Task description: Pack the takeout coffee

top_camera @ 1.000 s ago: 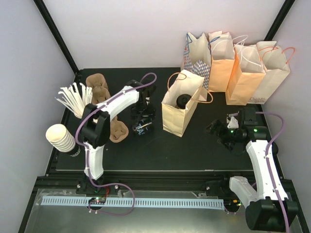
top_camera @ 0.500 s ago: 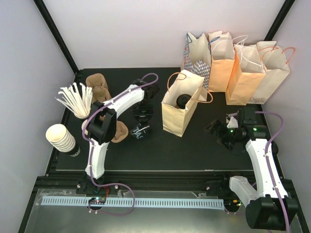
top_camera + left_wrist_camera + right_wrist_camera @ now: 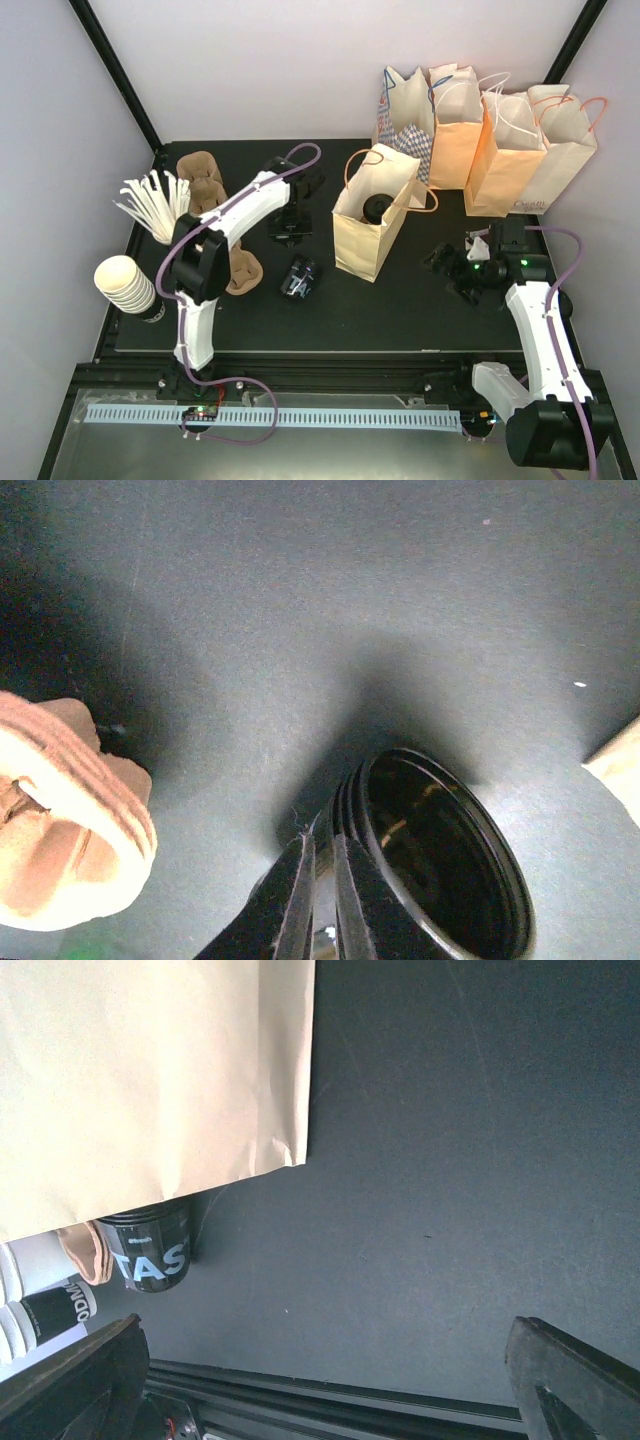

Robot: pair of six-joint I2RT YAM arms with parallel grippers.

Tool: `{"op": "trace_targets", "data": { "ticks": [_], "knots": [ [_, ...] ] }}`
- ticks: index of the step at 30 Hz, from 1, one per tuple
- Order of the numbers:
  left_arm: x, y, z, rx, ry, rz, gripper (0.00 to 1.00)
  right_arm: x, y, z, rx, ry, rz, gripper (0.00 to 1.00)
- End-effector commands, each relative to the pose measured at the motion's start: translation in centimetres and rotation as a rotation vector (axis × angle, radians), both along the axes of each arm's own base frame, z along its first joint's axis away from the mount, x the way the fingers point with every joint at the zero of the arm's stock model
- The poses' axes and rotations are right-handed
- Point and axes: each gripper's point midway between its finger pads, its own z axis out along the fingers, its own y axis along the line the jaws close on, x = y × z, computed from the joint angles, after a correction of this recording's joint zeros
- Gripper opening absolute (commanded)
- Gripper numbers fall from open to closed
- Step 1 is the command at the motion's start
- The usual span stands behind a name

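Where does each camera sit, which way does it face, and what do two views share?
Top external: above and behind the robot, looking down on the table; left arm and right arm show whole.
Left wrist: on the left arm, facing down at the table; left gripper shut at the bottom edge.
Right wrist: on the right arm, facing across the table; right gripper open, fingers in the bottom corners.
Shared by top and right wrist: black cup, paper bag.
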Motion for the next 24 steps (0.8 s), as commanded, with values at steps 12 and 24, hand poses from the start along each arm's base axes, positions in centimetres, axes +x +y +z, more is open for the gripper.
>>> {"op": "trace_targets", "data": {
  "ticks": [12, 24],
  "knots": [
    [-4.2, -1.7, 6.1, -0.26, -0.037, 0.011, 0.2, -1.4, 2.5, 0.4, 0.058, -0.049, 0.13, 0.99],
    [-12.5, -3.2, 5.7, -0.7, -0.088, -0.128, 0.55, -3.7, 13.8, 6.4, 0.205, -0.559, 0.466, 0.84]
  ]
}}
